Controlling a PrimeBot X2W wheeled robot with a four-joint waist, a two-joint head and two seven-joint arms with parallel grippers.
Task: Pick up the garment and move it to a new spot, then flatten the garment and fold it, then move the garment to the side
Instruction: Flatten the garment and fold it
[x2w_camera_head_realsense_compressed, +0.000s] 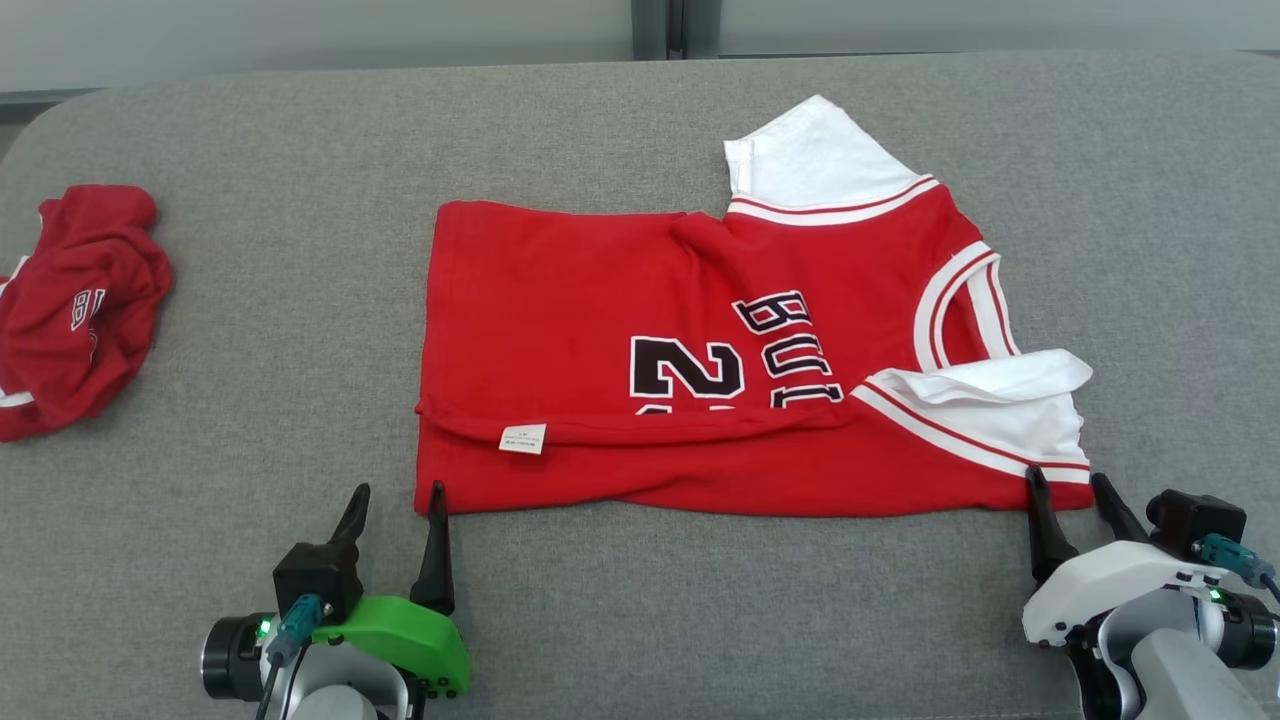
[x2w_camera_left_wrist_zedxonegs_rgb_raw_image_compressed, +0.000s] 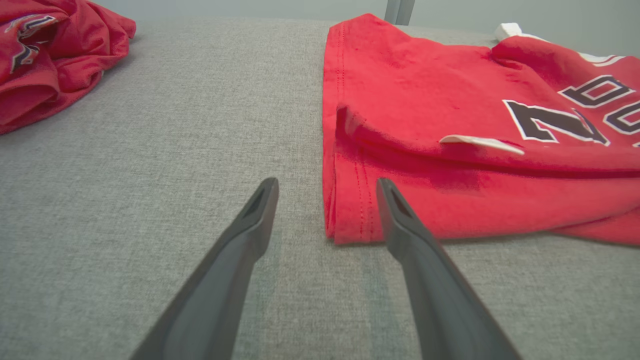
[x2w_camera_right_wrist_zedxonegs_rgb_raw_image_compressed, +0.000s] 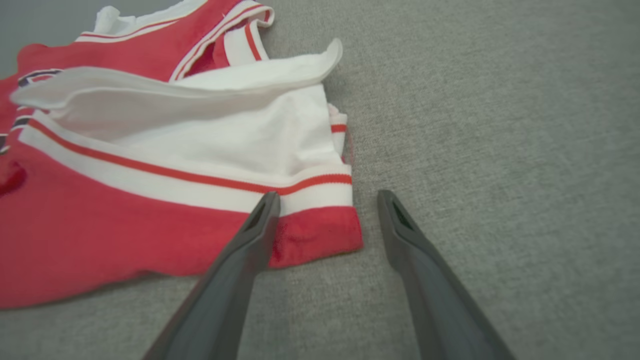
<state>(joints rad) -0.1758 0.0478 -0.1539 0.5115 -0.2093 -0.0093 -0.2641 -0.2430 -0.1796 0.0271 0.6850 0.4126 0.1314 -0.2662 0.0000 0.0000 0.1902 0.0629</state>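
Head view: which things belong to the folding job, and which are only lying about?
For the job:
red jersey with white sleeves and black lettering, near edge folded over
left gripper, open at its near left corner
right gripper, open at its near right corner

Lying about:
crumpled red garment at the left edge of the grey fabric surface

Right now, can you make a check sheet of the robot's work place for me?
Surface: grey fabric surface, flat.
Job's things: red jersey, partly folded, white label showing, lying mid-surface.
Clutter: crumpled red garment at the far left.
Grippers: left gripper open by the jersey's near left corner; right gripper open by its near right corner; neither grips it.
Cables: left wrist cable and right wrist cable, both teal-plugged, clear of the jersey.
Surroundings: pale wall with a dark post behind.
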